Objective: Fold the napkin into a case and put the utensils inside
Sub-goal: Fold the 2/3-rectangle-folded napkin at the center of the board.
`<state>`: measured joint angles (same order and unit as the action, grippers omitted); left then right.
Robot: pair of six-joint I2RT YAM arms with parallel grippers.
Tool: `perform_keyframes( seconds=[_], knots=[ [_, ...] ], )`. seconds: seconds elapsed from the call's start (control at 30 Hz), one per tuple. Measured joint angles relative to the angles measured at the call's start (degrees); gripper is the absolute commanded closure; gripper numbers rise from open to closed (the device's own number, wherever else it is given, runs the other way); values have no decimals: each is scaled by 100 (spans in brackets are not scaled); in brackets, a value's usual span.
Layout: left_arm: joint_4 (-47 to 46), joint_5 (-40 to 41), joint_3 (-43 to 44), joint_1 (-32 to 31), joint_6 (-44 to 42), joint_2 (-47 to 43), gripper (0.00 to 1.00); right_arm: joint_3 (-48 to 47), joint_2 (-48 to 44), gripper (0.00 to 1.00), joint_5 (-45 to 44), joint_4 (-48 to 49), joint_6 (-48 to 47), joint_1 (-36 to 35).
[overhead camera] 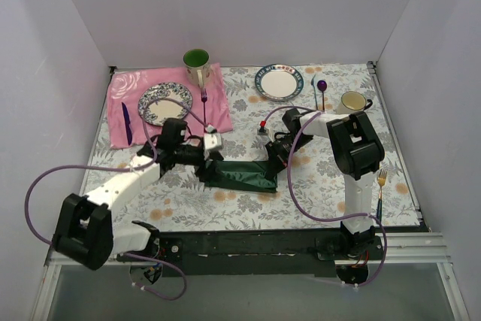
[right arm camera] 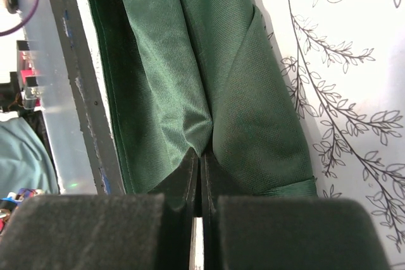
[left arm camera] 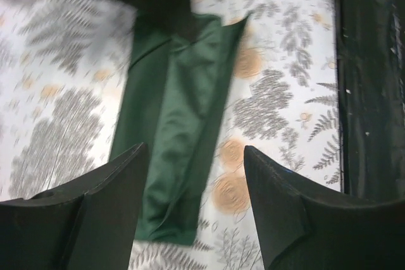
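The dark green napkin (overhead camera: 242,174) lies folded into a long strip at the table's middle. My right gripper (overhead camera: 272,162) is shut on a pinched fold at the strip's right end; in the right wrist view the gripper (right arm camera: 201,167) has its tips together with napkin cloth (right arm camera: 183,61) bunched between them. My left gripper (overhead camera: 208,168) is open over the strip's left end; in the left wrist view the gripper (left arm camera: 193,165) straddles the napkin (left arm camera: 177,118) without holding it. One gold fork with a dark green handle (overhead camera: 381,188) lies at the right edge. Other utensils are farther back.
A pink cloth (overhead camera: 124,88) at back left carries a patterned plate (overhead camera: 165,103), a green cup (overhead camera: 197,64), a pink fork (overhead camera: 204,101) and a blue knife (overhead camera: 126,122). A plate (overhead camera: 279,82), a purple spoon (overhead camera: 322,89) and a mug (overhead camera: 353,101) stand at back right.
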<state>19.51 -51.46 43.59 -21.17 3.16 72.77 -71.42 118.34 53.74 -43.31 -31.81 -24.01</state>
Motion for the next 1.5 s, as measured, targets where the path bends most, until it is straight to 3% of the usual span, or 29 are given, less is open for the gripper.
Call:
perform_keyframes(
  seconds=[0.13, 0.23, 0.6, 0.8, 1.03, 1.13, 1.5],
  knots=[
    [-807, 442, -730, -1209, -391, -697, 39, 0, 33, 99, 63, 0, 33, 0],
    [-1207, 778, -835, -1847, -560, -570, 42, 0, 39, 99, 72, 0, 37, 0],
    [-2155, 1576, -568, -2806, -879, 769, 54, -4, 70, 99, 131, -11, 35, 0],
    [-2323, 1718, -481, -3001, -951, 1200, 63, -4, 79, 99, 155, -15, 33, 0],
    [-2428, 1919, -289, -3051, -916, 1709, 92, -4, 79, 99, 175, -17, 33, 0],
    [-2424, 1971, -155, -3049, -800, 1880, 100, -4, 79, 99, 179, -20, 28, 0],
    [-2328, 1777, 295, -2575, -33, 2002, 100, -4, 76, 99, 208, -48, -37, 0]
  ],
)
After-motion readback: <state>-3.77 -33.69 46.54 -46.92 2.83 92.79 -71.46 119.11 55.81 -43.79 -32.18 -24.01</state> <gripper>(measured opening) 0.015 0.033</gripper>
